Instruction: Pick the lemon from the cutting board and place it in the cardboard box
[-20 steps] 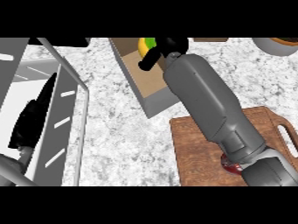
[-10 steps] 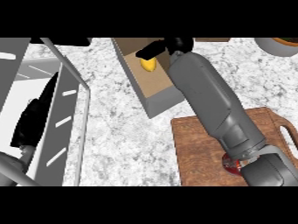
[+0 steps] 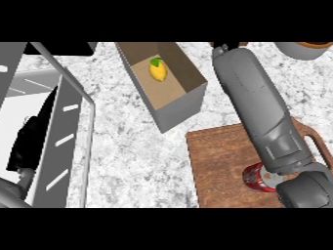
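Now the lemon lay inside the cardboard box, on the box floor toward its far end, yellow w/ a small green tip pointing away from the robot, touching no hand. The box sat open-topped on the speckled counter, long axis running diagonally, its near grey end wall just beyond the far left corner of the cutting board. The board was brown wood w/ a handle loop on its right side; a small red item sat on it near the front, partly hidden by the arm, couldn't tell what it was. The right forearm stretched from the lower right up across the board toward the top edge, right of the box. Only a dark sliver of the right hand showed at the top edge, so couldn't tell whether its fingers were spread or curled. At left stood a grey wire rack w/ a black shape behind it, prob. the left hand, near the left edge; finger state couldn't be made out. A grey bowl-like rim showed at the top right corner.
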### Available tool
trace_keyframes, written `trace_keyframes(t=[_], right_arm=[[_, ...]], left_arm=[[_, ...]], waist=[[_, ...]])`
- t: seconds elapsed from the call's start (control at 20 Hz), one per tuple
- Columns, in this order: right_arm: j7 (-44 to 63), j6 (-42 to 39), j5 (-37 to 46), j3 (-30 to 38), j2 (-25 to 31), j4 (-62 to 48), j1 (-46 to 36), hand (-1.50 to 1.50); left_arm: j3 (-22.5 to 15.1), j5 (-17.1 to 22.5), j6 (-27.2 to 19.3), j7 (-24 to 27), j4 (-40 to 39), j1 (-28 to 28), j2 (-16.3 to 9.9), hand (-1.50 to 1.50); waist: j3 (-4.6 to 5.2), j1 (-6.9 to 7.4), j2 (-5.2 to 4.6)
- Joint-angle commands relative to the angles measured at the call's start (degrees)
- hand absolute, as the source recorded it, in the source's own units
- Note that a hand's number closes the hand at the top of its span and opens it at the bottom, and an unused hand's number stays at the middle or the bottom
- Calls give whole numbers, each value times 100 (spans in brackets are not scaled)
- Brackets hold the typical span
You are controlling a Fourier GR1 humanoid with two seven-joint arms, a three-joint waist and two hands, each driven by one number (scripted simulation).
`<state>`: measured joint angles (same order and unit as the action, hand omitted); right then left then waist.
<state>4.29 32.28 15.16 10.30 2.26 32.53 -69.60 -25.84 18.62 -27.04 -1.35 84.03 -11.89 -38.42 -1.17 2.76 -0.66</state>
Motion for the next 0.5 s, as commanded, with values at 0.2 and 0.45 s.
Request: trace_keyframes(t=[0.2, 0.45], right_arm=[[-490, -197, -546, 671, 897, 419, 735, -150], [-679, -1121, -899, 859, 1540, 788, 1245, -150]], left_arm=[[-40, 59, -209, 277, 1, 747, 274, 0], [88, 150, -116, 77, -20, 562, 175, 0]], waist=[[115, -263, 84], [115, -321, 86]])
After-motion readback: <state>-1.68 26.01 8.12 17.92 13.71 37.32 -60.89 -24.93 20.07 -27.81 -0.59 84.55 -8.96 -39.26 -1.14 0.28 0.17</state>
